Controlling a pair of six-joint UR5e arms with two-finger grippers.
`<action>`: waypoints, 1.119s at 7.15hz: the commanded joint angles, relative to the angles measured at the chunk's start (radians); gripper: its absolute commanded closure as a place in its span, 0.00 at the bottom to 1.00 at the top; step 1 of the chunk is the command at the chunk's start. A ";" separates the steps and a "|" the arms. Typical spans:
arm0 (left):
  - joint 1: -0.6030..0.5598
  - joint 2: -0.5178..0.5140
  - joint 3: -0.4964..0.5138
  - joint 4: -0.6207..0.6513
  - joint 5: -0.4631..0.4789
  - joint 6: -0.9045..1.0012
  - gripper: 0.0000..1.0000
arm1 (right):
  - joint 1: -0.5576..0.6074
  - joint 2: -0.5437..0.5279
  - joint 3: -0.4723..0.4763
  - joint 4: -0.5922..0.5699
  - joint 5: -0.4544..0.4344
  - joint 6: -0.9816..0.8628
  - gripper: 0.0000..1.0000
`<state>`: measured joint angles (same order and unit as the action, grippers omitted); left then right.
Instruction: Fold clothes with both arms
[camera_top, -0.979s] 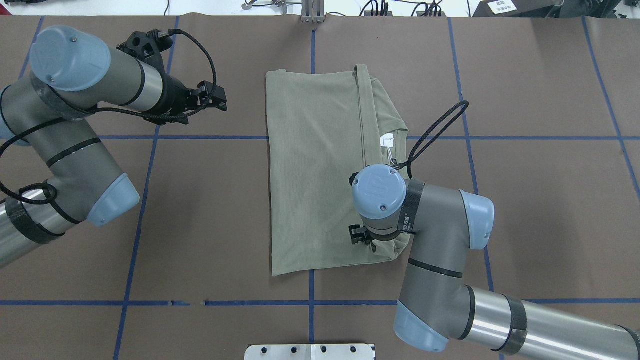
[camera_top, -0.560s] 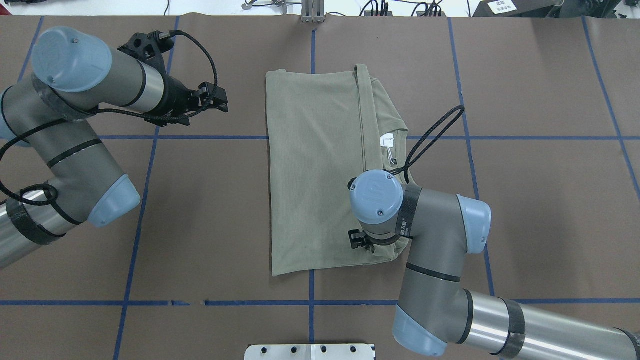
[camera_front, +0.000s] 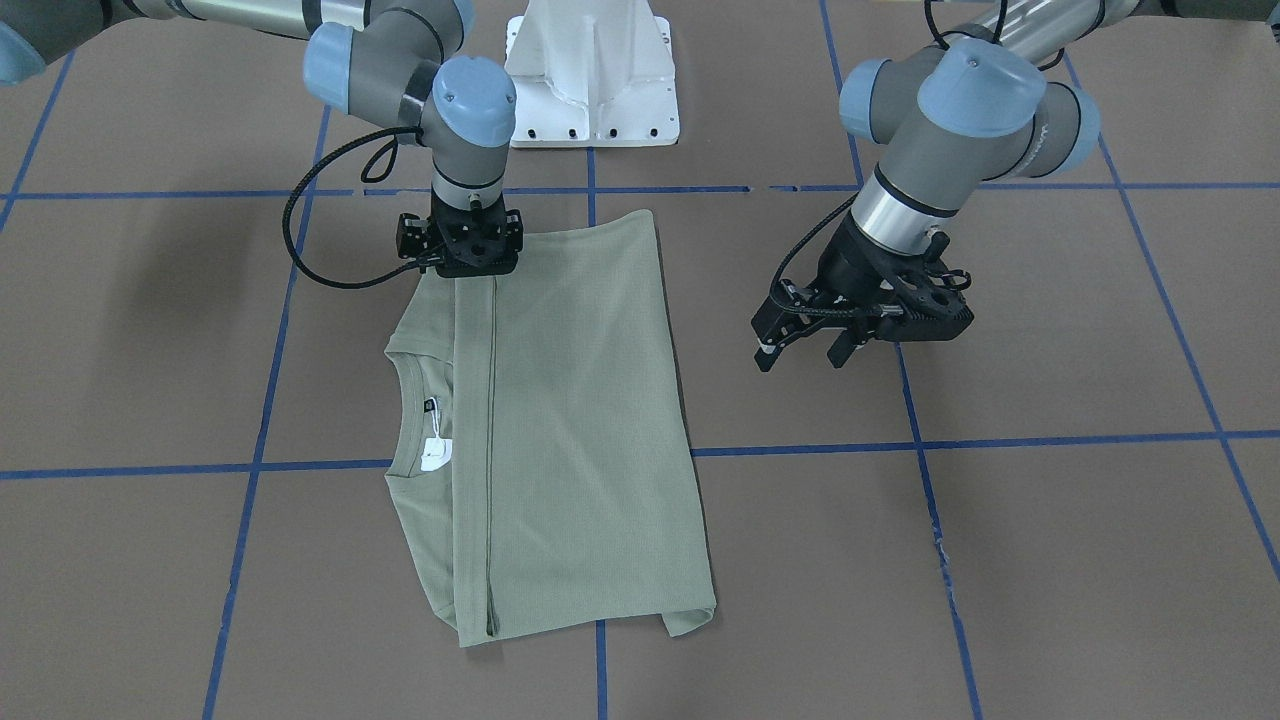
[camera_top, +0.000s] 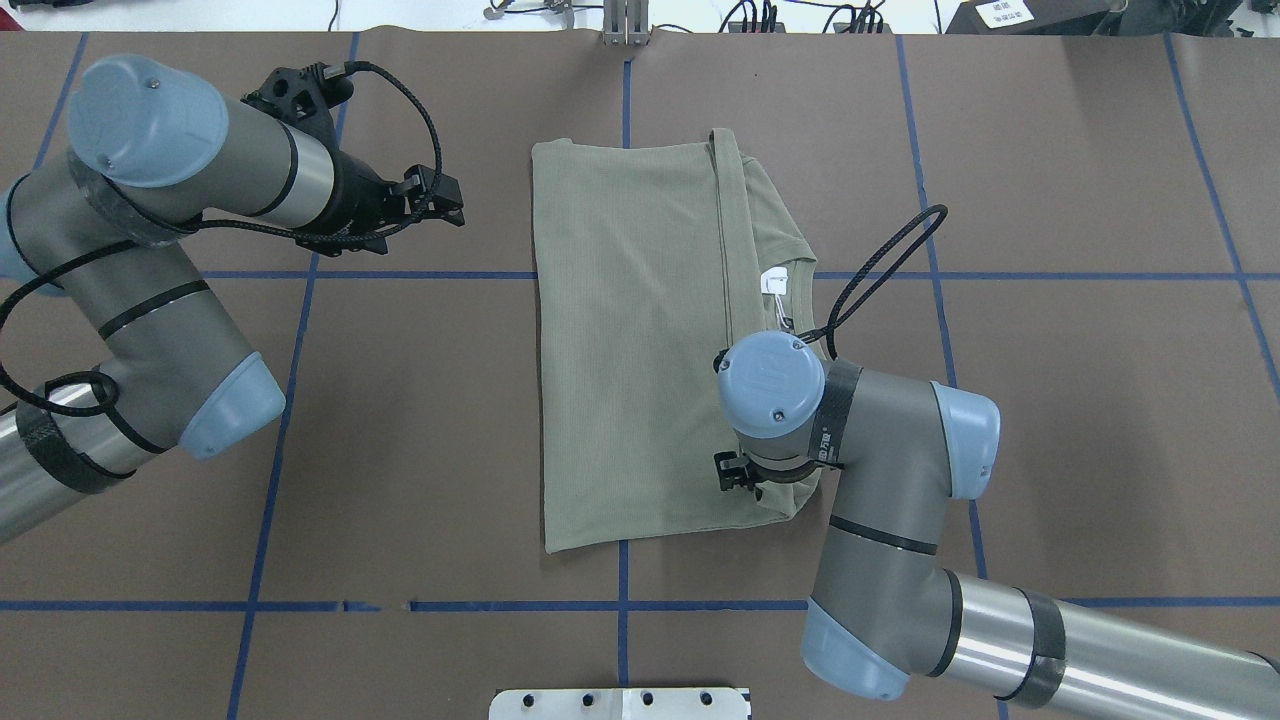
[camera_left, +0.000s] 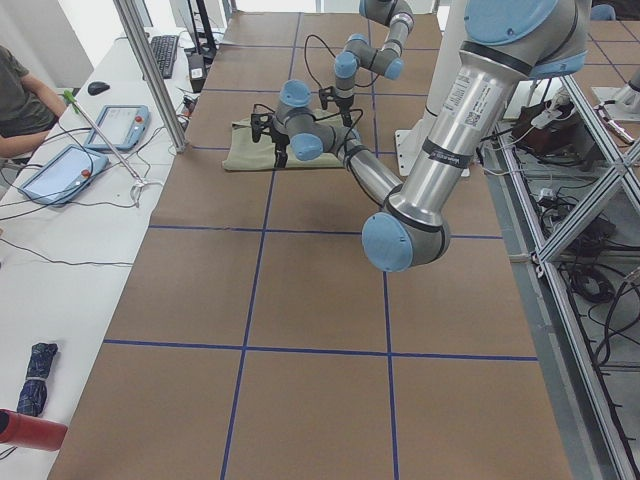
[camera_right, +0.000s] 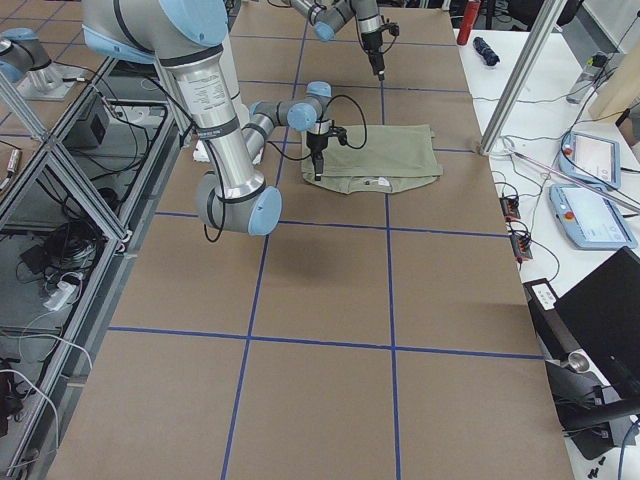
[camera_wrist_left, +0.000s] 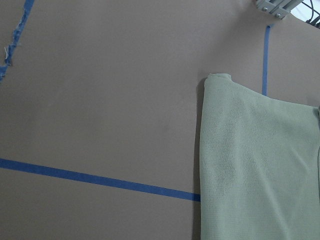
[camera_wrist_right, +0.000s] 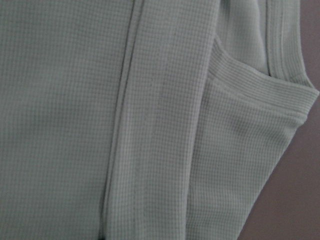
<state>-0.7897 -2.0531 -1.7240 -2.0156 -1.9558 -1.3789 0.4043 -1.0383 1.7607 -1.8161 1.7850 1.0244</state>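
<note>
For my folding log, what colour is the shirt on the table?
The shirt is a plain sage green with a fine ribbed knit, shown best in the front-facing view.

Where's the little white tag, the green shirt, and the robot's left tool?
white tag (camera_front: 437, 455): front-facing view, inside the collar.
green shirt (camera_top: 630, 350): overhead view, top folded panel.
left tool (camera_front: 798, 358): front-facing view, between its fingertips.

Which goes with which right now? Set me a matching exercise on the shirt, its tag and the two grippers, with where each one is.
1. shirt
2. tag
3. left gripper
4. right gripper

A. over bare table, beside the shirt
B. inside the collar
C. folded flat on the table
D. down at the shirt's corner near the robot

Pairs: 1-C, 2-B, 3-A, 4-D.
</note>
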 joint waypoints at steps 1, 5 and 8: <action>0.013 -0.005 0.000 0.000 0.001 -0.003 0.00 | 0.030 -0.060 0.043 0.000 0.007 -0.035 0.00; 0.029 -0.019 -0.014 0.001 0.002 -0.051 0.00 | 0.120 -0.235 0.198 0.004 0.026 -0.132 0.00; 0.027 -0.015 -0.029 0.003 0.000 -0.039 0.00 | 0.172 0.035 0.017 0.014 0.068 -0.158 0.00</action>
<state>-0.7618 -2.0706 -1.7509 -2.0129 -1.9556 -1.4252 0.5628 -1.1331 1.8831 -1.8089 1.8498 0.8745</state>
